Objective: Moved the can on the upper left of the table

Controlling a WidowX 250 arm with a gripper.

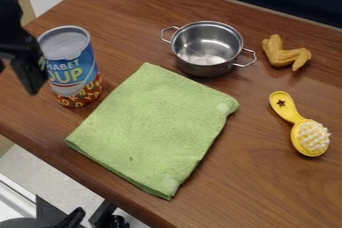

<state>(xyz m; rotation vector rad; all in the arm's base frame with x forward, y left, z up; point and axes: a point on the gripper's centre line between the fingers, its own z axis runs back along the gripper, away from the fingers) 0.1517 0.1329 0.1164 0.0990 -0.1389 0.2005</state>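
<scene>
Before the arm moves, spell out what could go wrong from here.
The black claw sits right at the side of the tall can with the blue and red label, so a sideways nudge might tip it over.

If the can gets pushed toward the folded green cloth close beside it, its base could catch and ruck the fabric.

Carried low across the cloth, it may knock the small shiny metal pot.

Lime-green cloth (155, 127), yellow brush (309, 137), blue-and-red can (71, 69)
</scene>
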